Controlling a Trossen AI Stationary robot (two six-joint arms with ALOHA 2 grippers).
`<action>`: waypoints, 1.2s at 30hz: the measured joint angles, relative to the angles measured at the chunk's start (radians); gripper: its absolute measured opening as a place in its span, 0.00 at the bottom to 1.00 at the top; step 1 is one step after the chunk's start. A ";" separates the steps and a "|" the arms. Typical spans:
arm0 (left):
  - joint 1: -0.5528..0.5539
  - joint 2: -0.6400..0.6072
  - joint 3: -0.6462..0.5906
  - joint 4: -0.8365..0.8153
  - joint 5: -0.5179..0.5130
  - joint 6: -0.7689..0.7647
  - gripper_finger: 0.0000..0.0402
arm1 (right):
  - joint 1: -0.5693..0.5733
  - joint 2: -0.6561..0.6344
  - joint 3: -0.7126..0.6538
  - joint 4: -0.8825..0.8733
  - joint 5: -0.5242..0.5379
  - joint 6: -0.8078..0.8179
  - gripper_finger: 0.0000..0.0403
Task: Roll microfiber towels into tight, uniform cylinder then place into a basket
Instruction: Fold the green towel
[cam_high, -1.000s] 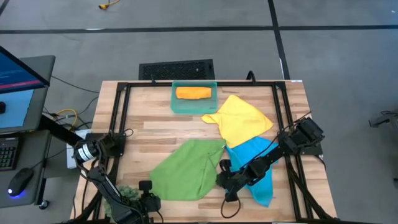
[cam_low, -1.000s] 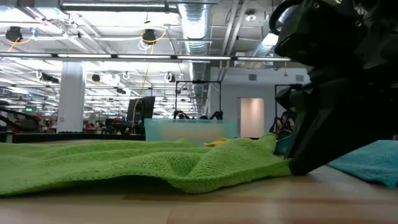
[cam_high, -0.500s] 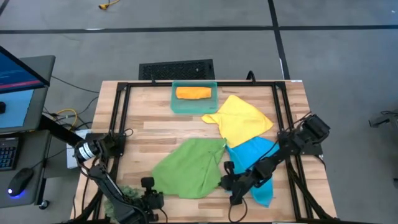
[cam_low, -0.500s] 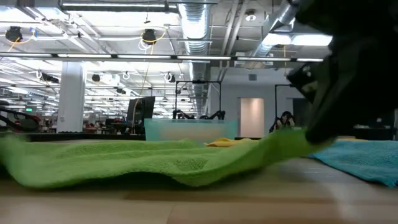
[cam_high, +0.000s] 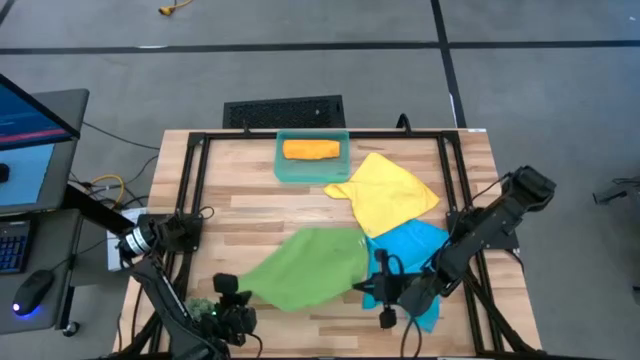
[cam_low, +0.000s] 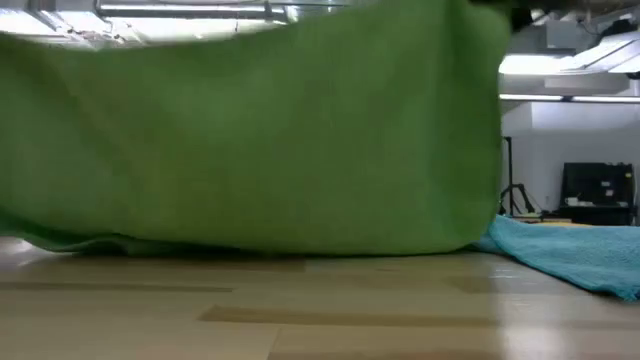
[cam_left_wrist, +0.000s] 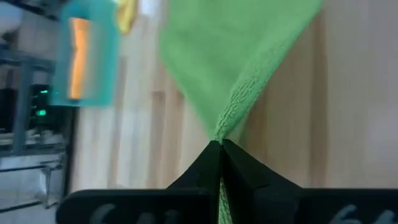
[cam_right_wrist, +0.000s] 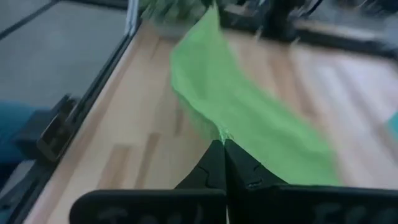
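From above, my left gripper (cam_high: 232, 298) and right gripper (cam_high: 376, 283) each pinch a corner of the green towel (cam_high: 300, 268), lower centre; the basket (cam_high: 313, 168) sits upper centre. Low view: green cloth fills the upper left and centre. Wrist views: fingers clamped on green fabric.

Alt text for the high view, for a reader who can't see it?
Seen from above, both grippers, left and right, pinch opposite corners of the green towel at the table's near edge. Yellow and blue towels lie beside it; an orange roll sits in the basket.
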 joint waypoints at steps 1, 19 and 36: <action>0.006 -0.006 0.011 0.010 -0.015 0.025 0.00 | -0.002 -0.017 0.000 0.001 0.014 -0.019 0.01; 0.142 -0.216 0.010 0.010 -0.195 0.305 0.00 | -0.053 -0.138 0.012 0.005 0.079 -0.139 0.01; 0.317 -0.502 0.010 0.012 -0.182 0.647 0.00 | -0.295 -0.186 0.231 -0.282 0.180 -0.382 0.01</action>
